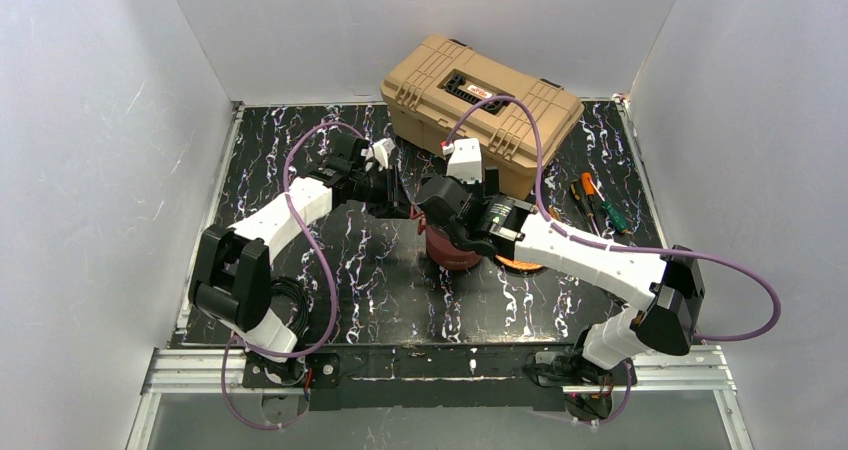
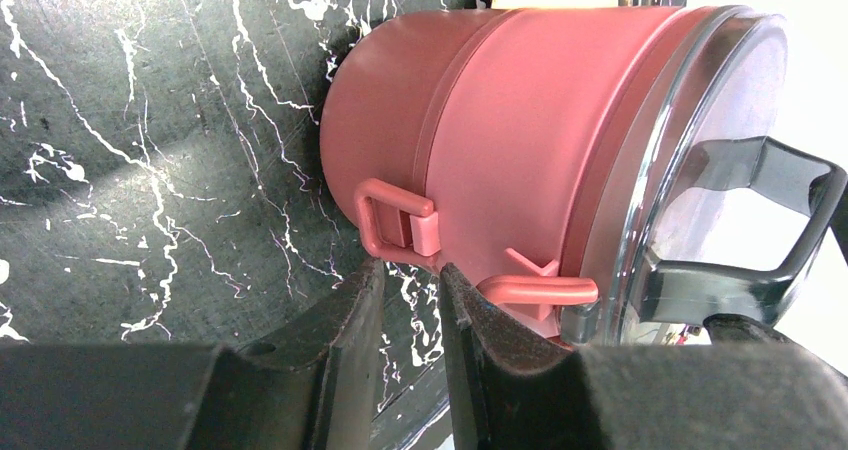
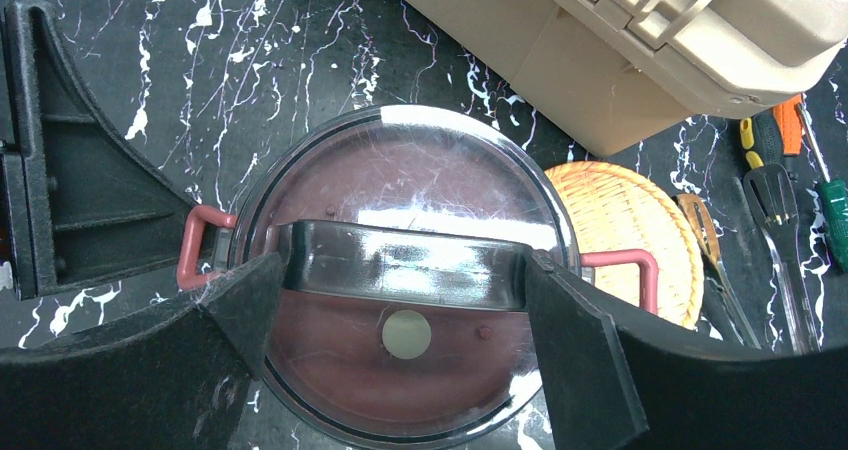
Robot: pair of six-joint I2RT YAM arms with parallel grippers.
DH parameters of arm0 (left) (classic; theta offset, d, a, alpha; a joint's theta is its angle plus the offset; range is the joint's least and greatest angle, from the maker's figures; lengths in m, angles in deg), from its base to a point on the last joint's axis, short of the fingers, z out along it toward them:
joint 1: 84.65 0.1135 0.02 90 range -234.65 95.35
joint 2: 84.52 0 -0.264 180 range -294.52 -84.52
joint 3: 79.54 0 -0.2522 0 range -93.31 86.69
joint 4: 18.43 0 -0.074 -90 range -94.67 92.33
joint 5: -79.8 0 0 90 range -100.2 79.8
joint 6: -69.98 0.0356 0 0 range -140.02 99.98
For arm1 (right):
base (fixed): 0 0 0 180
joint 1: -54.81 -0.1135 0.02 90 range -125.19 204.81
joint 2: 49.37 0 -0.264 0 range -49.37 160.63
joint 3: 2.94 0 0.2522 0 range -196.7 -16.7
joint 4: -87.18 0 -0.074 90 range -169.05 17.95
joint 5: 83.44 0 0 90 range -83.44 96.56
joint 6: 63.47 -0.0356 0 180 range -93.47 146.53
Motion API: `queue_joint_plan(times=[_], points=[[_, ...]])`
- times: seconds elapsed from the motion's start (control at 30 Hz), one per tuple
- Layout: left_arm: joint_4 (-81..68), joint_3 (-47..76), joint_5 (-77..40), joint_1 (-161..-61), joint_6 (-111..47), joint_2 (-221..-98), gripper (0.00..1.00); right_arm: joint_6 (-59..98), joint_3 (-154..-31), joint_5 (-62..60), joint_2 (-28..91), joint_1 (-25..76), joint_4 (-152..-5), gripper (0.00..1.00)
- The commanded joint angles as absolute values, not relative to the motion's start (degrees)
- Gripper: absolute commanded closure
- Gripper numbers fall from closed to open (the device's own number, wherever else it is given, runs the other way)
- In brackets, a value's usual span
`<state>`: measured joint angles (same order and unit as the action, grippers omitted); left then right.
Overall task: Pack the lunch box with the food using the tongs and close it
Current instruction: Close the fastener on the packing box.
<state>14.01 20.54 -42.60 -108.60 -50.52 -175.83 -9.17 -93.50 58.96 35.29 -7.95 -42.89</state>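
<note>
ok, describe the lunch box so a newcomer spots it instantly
Start at the big tan toolbox at the back of the black marbled table. Just in front of it, mid-table under the two grippers, stands the lunch box. It is the only round maroon container, with a clear lid and dark handle; the flat orange woven plate beside it is shallow.

Black white-veined marble-look table (image 1: 350, 270): maroon lunch box (image 3: 400, 270) mid, orange woven plate (image 3: 625, 220) beside, tan toolbox (image 1: 480, 105) behind, screwdrivers (image 1: 600, 202) and tongs (image 3: 712, 260) right.

We see plain white walls (image 1: 90, 120) closing in 3 sides of the black, white-veined marble-look bench (image 1: 380, 300), with an aluminium rail (image 1: 440, 370) along its near edge.
</note>
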Motion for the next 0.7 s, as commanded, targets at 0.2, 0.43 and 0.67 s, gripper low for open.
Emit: queue_joint_plan(times=[0.2, 0.43, 0.67], points=[[22.05, 17.05, -39.94, -103.86, -44.38, -172.89, 0.58, 5.79, -99.17, 47.83, 32.82, -6.31, -37.93, 0.02], [23.35, 15.95, -39.75, -100.33, -42.12, -170.54, 0.51, 23.79, -100.03, 28.24, 29.48, 0.79, -39.23, 0.02], [24.8, 16.83, -39.34, -100.03, -40.34, -170.37, 0.5, 35.51, -99.1, 13.73, 28.49, 4.95, -41.93, 0.02]])
